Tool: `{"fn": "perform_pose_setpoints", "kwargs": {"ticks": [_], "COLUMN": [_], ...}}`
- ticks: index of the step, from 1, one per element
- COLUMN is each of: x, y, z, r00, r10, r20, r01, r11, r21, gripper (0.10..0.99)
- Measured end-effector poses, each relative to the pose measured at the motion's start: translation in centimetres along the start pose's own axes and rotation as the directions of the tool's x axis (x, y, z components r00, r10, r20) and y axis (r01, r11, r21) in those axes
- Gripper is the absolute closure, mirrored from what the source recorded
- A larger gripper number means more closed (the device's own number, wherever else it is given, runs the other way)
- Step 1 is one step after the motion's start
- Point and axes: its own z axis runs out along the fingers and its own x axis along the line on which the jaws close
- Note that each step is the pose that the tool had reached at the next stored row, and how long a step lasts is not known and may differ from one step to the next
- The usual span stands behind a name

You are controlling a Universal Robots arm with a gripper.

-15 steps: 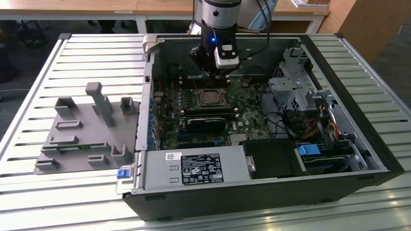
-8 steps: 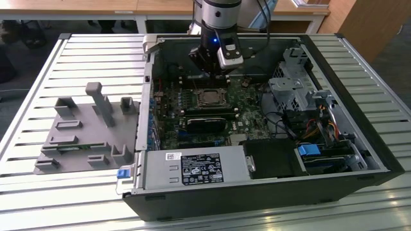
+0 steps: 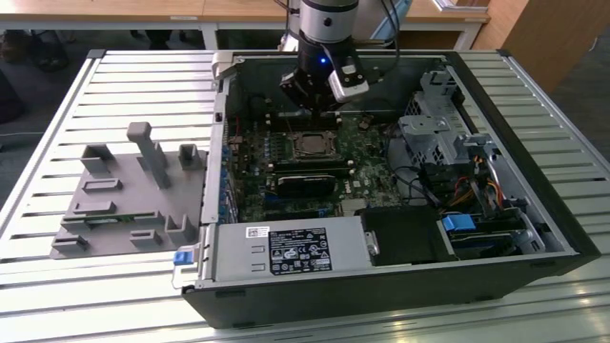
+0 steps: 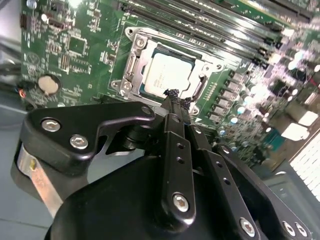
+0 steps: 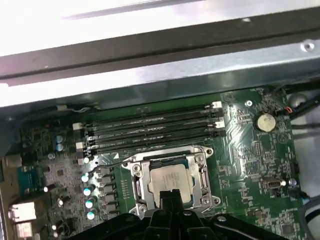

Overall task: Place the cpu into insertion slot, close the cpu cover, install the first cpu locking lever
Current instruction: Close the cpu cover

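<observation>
The cpu (image 4: 167, 75) lies flat in the insertion slot (image 3: 310, 145) on the green board, its pale metal top facing up. The silver cpu cover (image 4: 144, 54) lies down around it, framing the chip (image 5: 170, 179). In both wrist views my gripper (image 4: 172, 95) hangs above the chip's near edge, its black fingers pressed together with nothing between them. A thin wire lever (image 5: 112, 161) sticks out sideways from one corner of the socket frame (image 5: 204, 172). In the exterior view the gripper (image 3: 319, 107) hovers over the board just behind the socket.
Long black memory slots (image 5: 150, 131) run beside the socket. The open computer case (image 3: 533, 236) holds a power supply (image 3: 291, 250), drive cage (image 3: 433, 139) and cables. A grey fixture (image 3: 124, 193) stands on the slatted table (image 3: 57, 300) at the exterior view's left.
</observation>
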Motion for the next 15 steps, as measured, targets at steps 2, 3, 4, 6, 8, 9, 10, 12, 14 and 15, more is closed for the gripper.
{"fn": "perform_pose_setpoints", "kwargs": {"ticks": [2,3,4,6,8,9,10,12,14,15], "x": [0.00,0.00,0.00,0.00,0.00,0.08,0.24,0.71,1.21,1.51], "y": [0.00,0.00,0.00,0.00,0.00,-0.02,-0.04,-0.12,-0.20,-0.25], "z": [0.01,0.02,0.03,0.05,0.07,0.08,0.08,0.08,0.08,0.09], "r00": [0.9993,0.9985,0.9973,0.9940,0.9911,0.9905,0.9904,0.9903,0.9903,0.9902], "r10": [-0.037,-0.055,-0.073,-0.109,-0.133,-0.138,-0.139,-0.139,-0.139,-0.139], "r20": [-0.0009,-0.0014,-0.0018,-0.0027,-0.0033,-0.0031,-0.0017,0.0040,0.0086,0.0106], "r01": [0.037,0.055,0.073,0.109,0.133,0.138,0.139,0.139,0.139,0.139], "r11": [0.9993,0.9985,0.9973,0.9941,0.9911,0.9905,0.9904,0.9903,0.9903,0.9903], "r21": [0.000,0.000,0.000,0.001,0.000,-0.001,-0.001,-0.002,-0.003,-0.003], "gripper": [0.980,0.980,0.980,0.980,0.980,0.980,0.980,0.980,0.980,0.980]}}
